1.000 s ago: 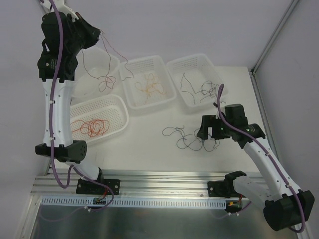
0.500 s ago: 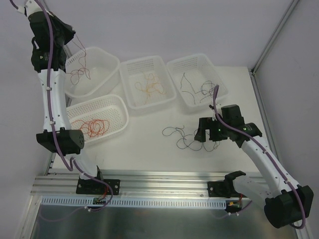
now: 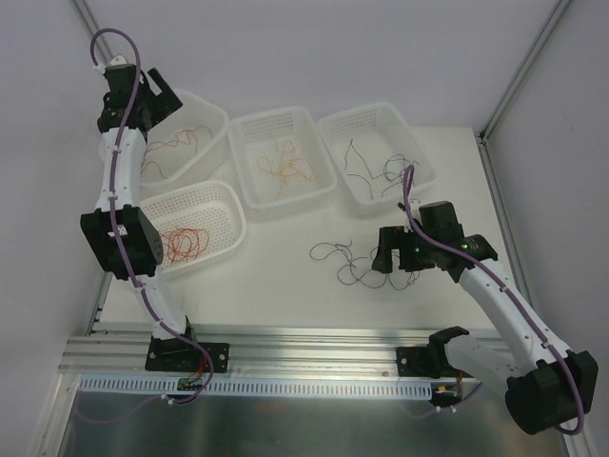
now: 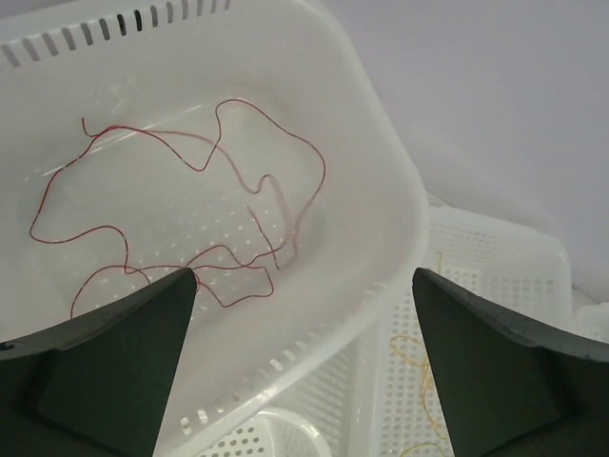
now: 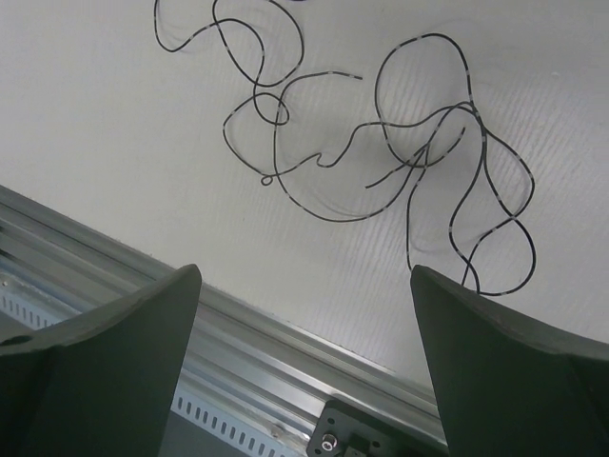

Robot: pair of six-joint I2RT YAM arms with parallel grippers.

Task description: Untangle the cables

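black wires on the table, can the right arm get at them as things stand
Probably yes: the right gripper hangs just above the black wires, jaws open, and nothing lies between them.

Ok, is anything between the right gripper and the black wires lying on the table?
Nothing visible. The right gripper hangs open just over the loose black wires on the table. The baskets sit farther back, out of its way.

Bright, even, diffuse light; faint soft shadows beside sharply focused cables [image 5: 381, 124]
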